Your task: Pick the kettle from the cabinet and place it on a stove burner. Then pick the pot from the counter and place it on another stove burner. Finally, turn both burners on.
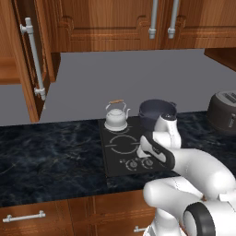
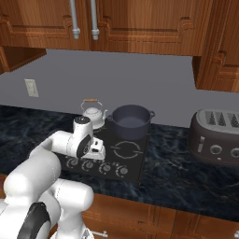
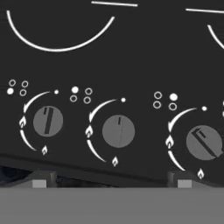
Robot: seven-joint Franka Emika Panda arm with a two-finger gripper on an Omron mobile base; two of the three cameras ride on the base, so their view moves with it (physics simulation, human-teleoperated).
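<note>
Overhead, the cabinet [image 1: 27, 60] door hangs open above the counter [image 1: 50, 152]. Pot [image 2: 130, 121] and kettle [image 2: 93, 112] each sit on a rear burner [image 2: 127, 150] ring. Gripper [image 3: 111, 180] hovers wide open, empty, over the knobs [image 3: 118, 131].

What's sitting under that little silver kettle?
The kettle stands on the black glass cooktop, at its back left, beside the dark pot. A white burner ring shows in front of it; part of the ring beneath the kettle shows around its base.
</note>
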